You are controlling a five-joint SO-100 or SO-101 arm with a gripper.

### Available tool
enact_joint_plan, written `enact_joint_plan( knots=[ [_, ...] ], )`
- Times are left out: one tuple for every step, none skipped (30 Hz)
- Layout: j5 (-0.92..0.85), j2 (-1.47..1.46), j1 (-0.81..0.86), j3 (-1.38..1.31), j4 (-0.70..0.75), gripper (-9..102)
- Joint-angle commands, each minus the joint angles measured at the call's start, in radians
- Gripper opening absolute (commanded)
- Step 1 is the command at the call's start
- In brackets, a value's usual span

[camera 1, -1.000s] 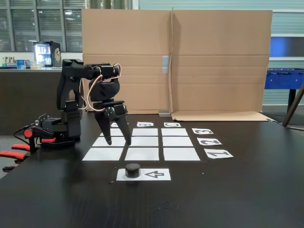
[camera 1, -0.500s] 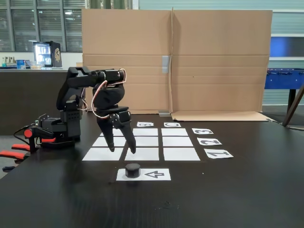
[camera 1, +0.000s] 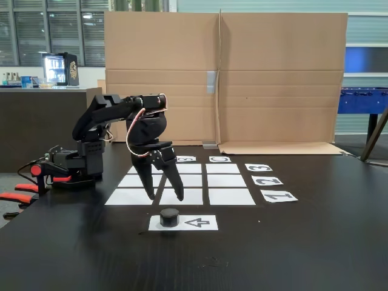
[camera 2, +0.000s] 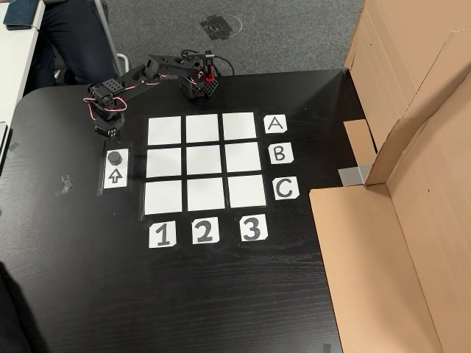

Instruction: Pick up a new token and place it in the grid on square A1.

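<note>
Black token (camera 1: 170, 217) sitting on the head end of the arrow strip (camera 1: 183, 223), just in front of the grid (camera 1: 225, 180) — untouched. End effector (camera 1: 165, 197) poised above the token, fingers spread apart, holding nothing, tips pointing down at the dark surface (camera 1: 291, 254). Seen from the other view, token (camera 2: 115, 157) just beside square A1 (camera 2: 164, 131) — bare white.

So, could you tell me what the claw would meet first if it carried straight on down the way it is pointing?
Probably the token. The open claw points down, its tips just above and behind the token on the arrow strip. Depth is unclear, so it might touch the strip or table beside it instead.
</note>
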Motion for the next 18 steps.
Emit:
enact_joint_plan(
  knots=[
    [0.008,-0.017,-0.008,-0.072,0.005,33],
    [0.008,-0.032,-0.008,-0.089,0.005,33],
    [0.009,-0.046,-0.008,-0.106,0.005,33],
    [0.009,-0.060,-0.009,-0.121,0.005,33],
    [0.011,-0.074,-0.011,-0.137,0.005,33],
    [0.014,-0.087,-0.012,-0.150,0.005,33],
    [0.017,-0.097,-0.015,-0.160,0.005,33],
    [0.017,-0.106,-0.018,-0.166,0.005,33],
    [0.017,-0.112,-0.020,-0.169,0.005,33],
    [0.018,-0.118,-0.021,-0.173,0.005,33],
    [0.018,-0.124,-0.021,-0.179,0.005,33],
    [0.018,-0.130,-0.021,-0.186,0.005,33],
    [0.018,-0.141,-0.021,-0.198,0.005,33],
    [0.018,-0.150,-0.023,-0.207,0.005,33],
    [0.018,-0.156,-0.023,-0.210,0.005,33],
    [0.018,-0.163,-0.025,-0.213,0.005,33],
    [0.018,-0.169,-0.026,-0.215,0.005,33],
    [0.018,-0.175,-0.026,-0.221,0.005,33]
  ],
)
